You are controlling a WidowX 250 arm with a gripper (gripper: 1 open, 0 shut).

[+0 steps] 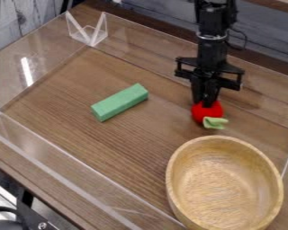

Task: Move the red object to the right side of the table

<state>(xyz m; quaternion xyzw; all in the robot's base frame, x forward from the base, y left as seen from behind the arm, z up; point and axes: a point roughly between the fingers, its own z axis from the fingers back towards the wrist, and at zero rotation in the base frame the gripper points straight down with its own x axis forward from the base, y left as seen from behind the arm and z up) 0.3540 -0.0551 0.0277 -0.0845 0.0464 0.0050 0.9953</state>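
Note:
The red object (209,113), a small bright-red toy fruit with a pale green leafy end, rests on the brown wood-grain table (98,148) at the right of centre. My gripper (207,100) comes straight down onto its top, fingers shut on it. The black arm rises from there to the top edge of the view. The fingers hide the fruit's upper part.
A green rectangular block (120,101) lies left of the fruit, mid-table. A round wooden bowl (225,187) fills the near right corner, just below the fruit. Low clear acrylic walls (39,72) edge the tabletop.

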